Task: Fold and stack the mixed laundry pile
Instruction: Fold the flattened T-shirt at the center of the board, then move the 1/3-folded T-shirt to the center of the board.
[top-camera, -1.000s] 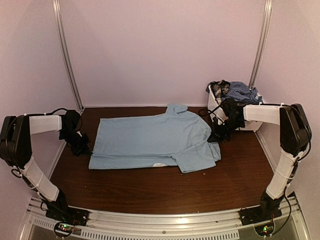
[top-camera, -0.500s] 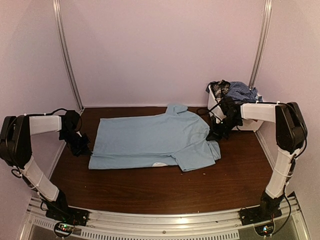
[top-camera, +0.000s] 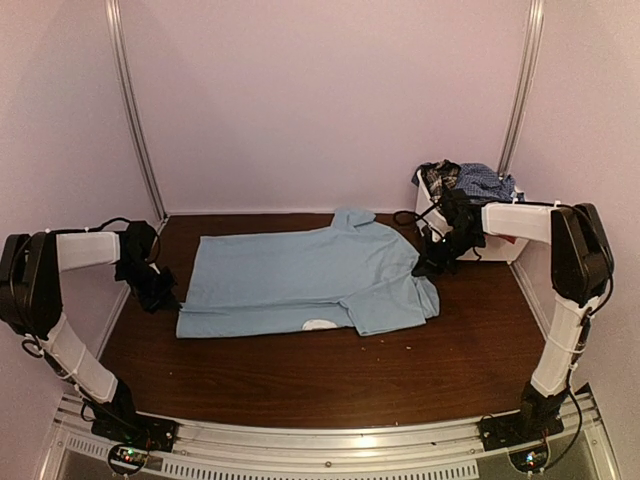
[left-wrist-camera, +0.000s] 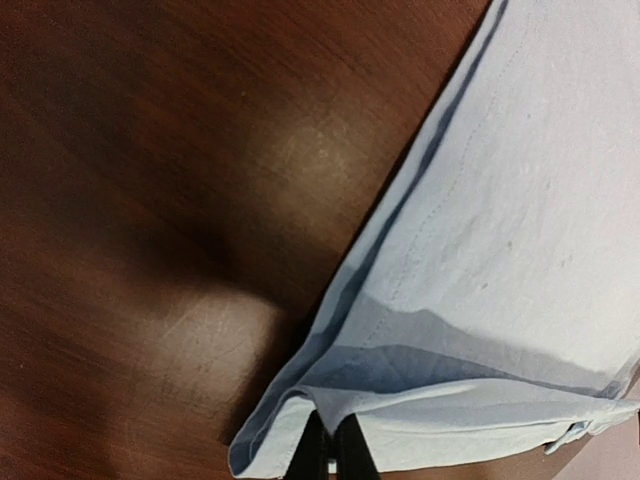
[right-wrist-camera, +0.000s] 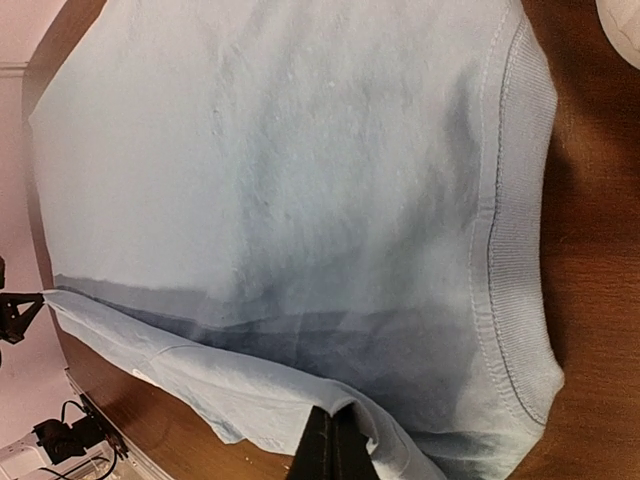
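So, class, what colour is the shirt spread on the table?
The shirt is light blue; top view shows it best.

My right gripper (top-camera: 432, 268), pinched on the light blue T-shirt (top-camera: 300, 275), has drawn back a little toward the white basket (top-camera: 503, 250). The sleeve's near corner has been pulled in, away from the table's front edge. The left gripper (top-camera: 165, 298), clamped on the hem farthest from the basket, has edged slightly farther from it.
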